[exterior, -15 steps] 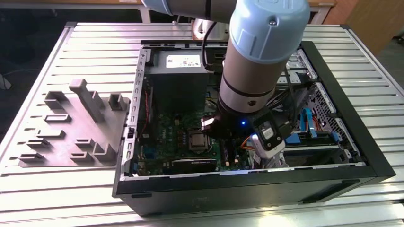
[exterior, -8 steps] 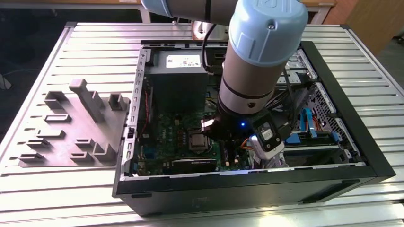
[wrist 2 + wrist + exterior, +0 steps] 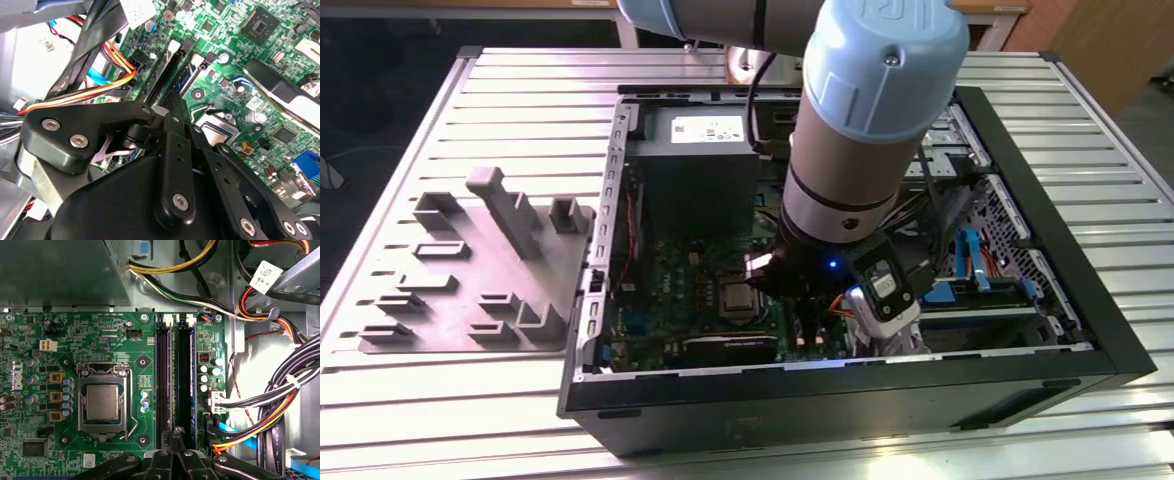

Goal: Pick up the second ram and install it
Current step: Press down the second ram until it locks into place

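My gripper (image 3: 175, 434) is down inside the open computer case (image 3: 1067, 330), over the middle of the two long black memory slots (image 3: 174, 375) on the green motherboard (image 3: 100, 340). Its black fingers (image 3: 172, 112) are pressed together at the tips, partway along the slots. A thin blue-green edge that may be the ram (image 3: 186, 82) lies along one slot in the second wrist view. I cannot tell whether it is fully seated. The white slot latches (image 3: 176, 318) stand at both ends.
The processor socket (image 3: 102, 402) sits beside the slots. Bundles of black, orange and yellow cables (image 3: 280, 410) crowd the other side. The grey power-supply box (image 3: 700, 160) fills the case's back. A grey fixture (image 3: 480, 270) with upright blocks stands on the slatted table at the exterior view's left.
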